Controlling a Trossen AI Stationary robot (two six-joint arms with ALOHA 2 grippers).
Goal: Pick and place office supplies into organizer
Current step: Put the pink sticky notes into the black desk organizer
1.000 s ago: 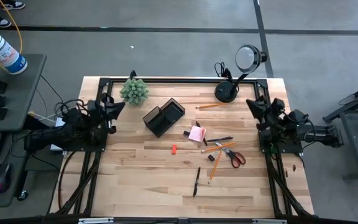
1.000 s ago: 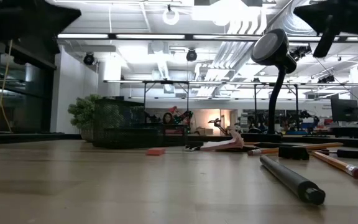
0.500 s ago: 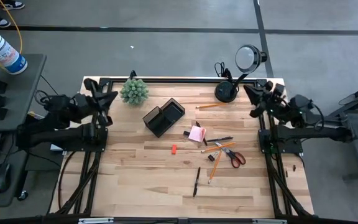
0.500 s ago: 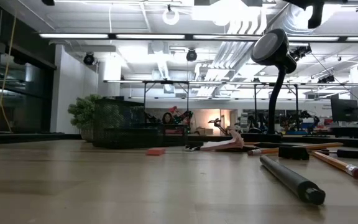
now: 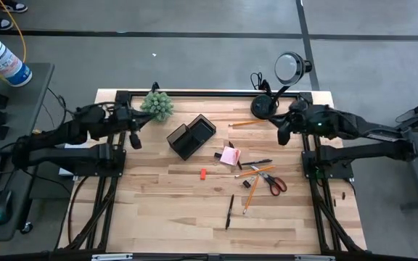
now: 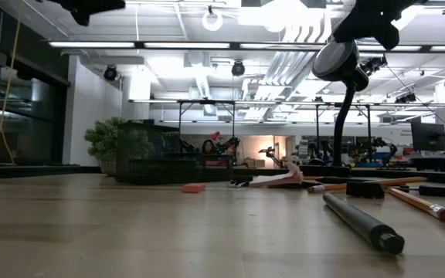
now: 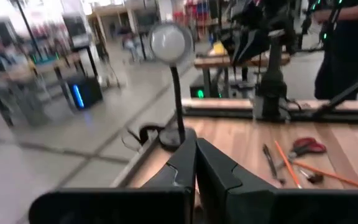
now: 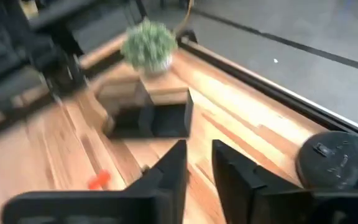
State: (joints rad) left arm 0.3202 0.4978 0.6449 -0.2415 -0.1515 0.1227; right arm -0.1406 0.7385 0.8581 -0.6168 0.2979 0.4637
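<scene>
Now my left pincer (image 5: 133, 129) hangs by the plant (image 5: 157, 106), fingers pressed together | right pincer (image 5: 284, 133) near the lamp base (image 5: 263, 108), fingers narrowly apart, empty | organizer (image 5: 191, 135) at tabletop (image 5: 165, 210) centre-left | sticky-note pad (image 5: 229, 156), scissors (image 5: 273, 180), pencils (image 5: 250, 196), pen (image 5: 229, 212) lie loose beside it.

Pale wooden table (image 5: 158, 210) with a smooth matt grain; dark, see-through plastic organizer (image 5: 191, 135); matt black pen (image 6: 361, 222).
</scene>
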